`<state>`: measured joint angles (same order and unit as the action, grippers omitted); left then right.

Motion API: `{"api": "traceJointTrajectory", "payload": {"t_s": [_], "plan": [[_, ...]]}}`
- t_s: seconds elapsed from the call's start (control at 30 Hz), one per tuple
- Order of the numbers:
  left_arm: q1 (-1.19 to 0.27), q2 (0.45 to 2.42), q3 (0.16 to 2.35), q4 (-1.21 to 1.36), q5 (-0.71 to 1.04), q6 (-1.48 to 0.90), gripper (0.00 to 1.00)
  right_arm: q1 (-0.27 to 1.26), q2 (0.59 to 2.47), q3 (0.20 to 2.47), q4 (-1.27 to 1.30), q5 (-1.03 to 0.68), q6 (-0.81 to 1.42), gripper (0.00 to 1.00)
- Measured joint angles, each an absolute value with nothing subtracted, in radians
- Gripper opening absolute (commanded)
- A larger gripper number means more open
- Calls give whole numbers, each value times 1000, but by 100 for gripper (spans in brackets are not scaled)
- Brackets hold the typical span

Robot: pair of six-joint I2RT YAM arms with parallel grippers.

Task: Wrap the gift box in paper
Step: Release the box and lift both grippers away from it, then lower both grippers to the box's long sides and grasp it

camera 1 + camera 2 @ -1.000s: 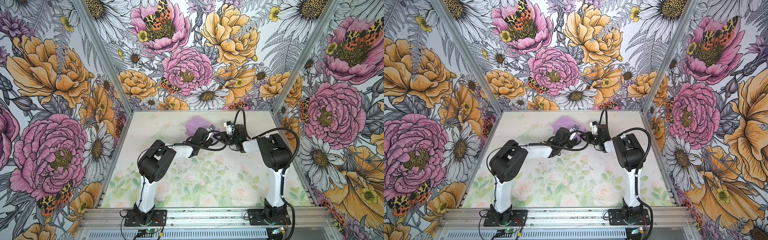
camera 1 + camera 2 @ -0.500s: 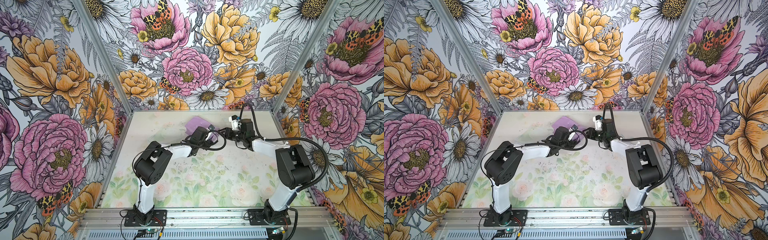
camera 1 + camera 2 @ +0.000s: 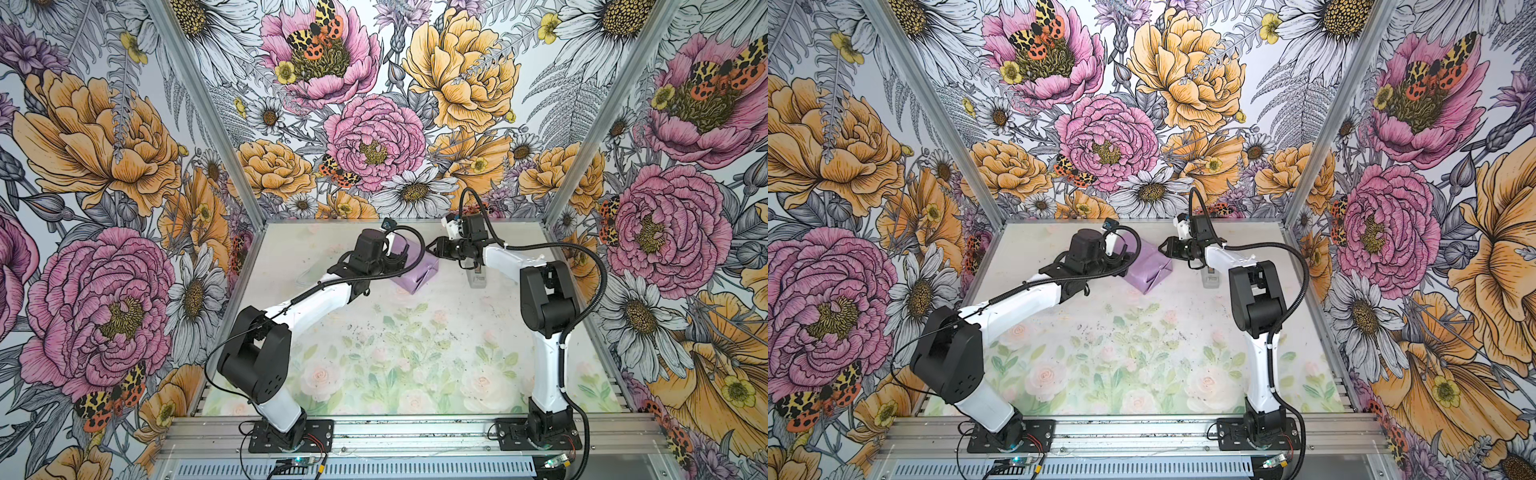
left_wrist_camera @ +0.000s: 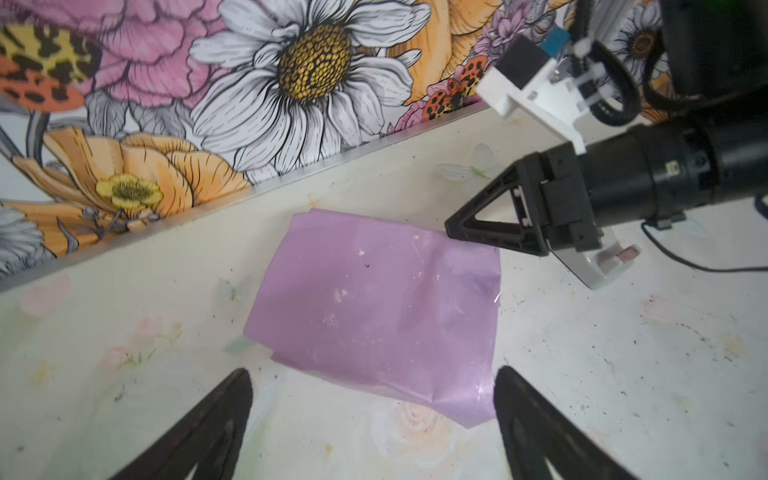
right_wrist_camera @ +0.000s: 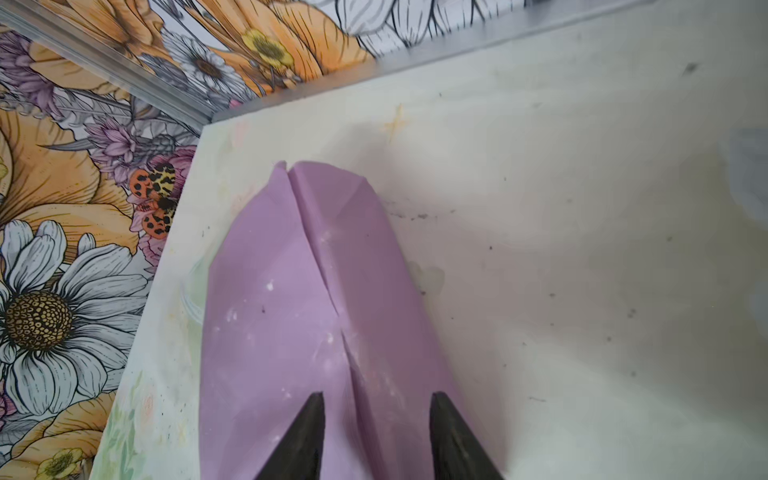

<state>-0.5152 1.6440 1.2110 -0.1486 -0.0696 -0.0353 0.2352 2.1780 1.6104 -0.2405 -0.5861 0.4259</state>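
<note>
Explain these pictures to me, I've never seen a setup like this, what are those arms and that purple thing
Two robot arms are bolted at the edge of a flowered table, each ending in a two-fingered gripper. Two pictures look down from overhead; two come from cameras on the arms' wrists. The lilac parcel is the gift box with the paper folded over it. Beside it sits a small grey tape dispenser. The left gripper and the right gripper are both open by the parcel, holding nothing.

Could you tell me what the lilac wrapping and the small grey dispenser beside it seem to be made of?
The lilac wrapping looks like thin paper, faintly glossy, holding sharp creases. The small grey dispenser seems smooth moulded plastic, though mostly hidden.
</note>
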Motion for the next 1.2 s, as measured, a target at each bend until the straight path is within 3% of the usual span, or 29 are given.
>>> {"api": "traceJointTrajectory", "payload": {"t_s": [0.4,0.53,0.77,0.93,1.07,1.2], "plan": [[-362,1717,1193,-255,210,-396,89,374,1914,1308,-327,-630,524,50],[-346,1733,1169,-263,252,-445,89,341,1878,1356,-390,-575,522,55],[-329,1774,1144,-231,293,-494,83,330,1991,1523,-445,-565,515,55],[-329,1840,1139,-183,327,-521,69,353,2103,1606,-468,-601,515,52],[-331,1869,1141,-131,362,-532,54,364,2151,1626,-476,-607,516,40],[-338,1874,1142,-110,374,-541,49,374,2154,1630,-475,-622,510,28]]}}
